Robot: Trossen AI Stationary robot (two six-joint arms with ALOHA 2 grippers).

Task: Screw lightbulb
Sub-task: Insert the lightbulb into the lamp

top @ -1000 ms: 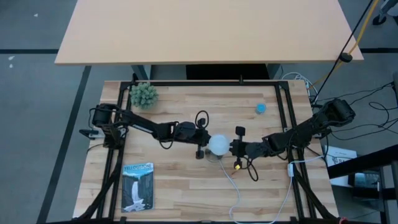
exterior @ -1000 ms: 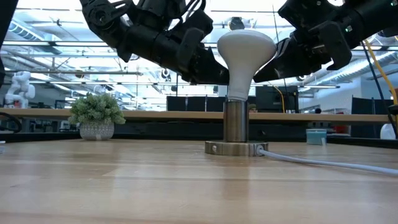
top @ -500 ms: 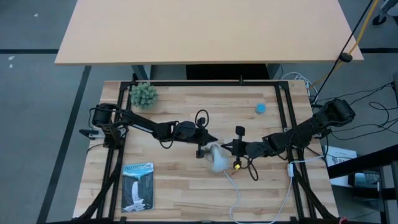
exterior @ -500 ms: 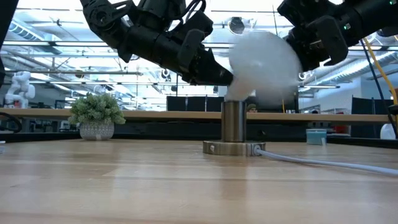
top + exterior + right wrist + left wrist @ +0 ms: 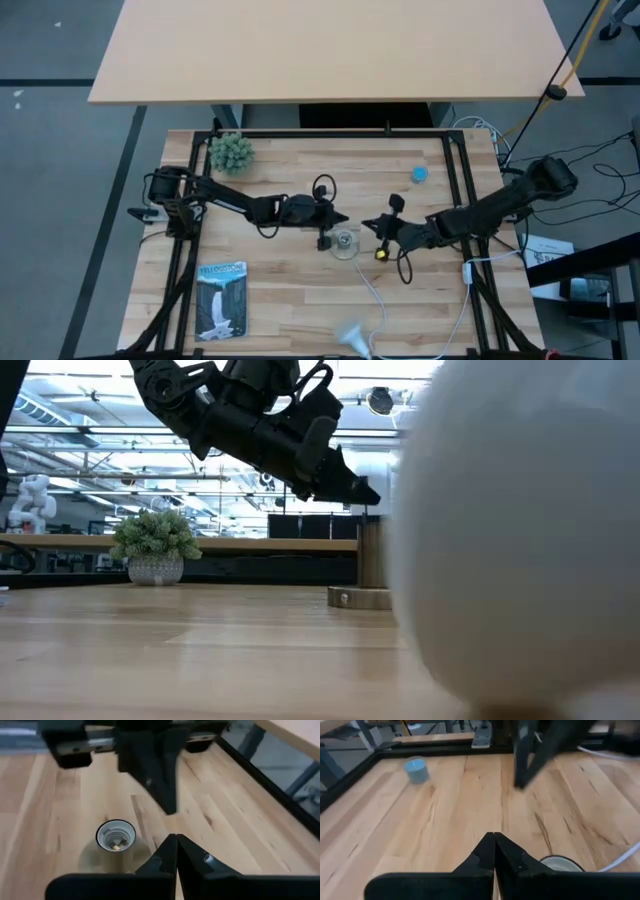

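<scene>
The white lightbulb [image 5: 350,338] lies on its side at the table's near edge, blurred; in the low view its dome [image 5: 520,550] fills the right side. The silvery socket [image 5: 345,243] stands open in the table's middle, its base flat on the wood, and shows in the right wrist view [image 5: 116,834]. My left gripper [image 5: 343,219] is shut and empty just left of and above the socket. My right gripper [image 5: 365,224] is shut and empty just right of it. The two fingertips point at each other.
A white cord [image 5: 375,300] runs from the socket to the near edge. A small blue cap [image 5: 420,174] sits at the far right, a potted plant [image 5: 232,152] at the far left, and a booklet [image 5: 221,298] at the near left.
The lightbulb stood upright in the socket between both grippers. It has tipped toward the near side, fallen out, and rolled to the table's near edge. My right gripper has drawn back a little toward the right and far edges.
</scene>
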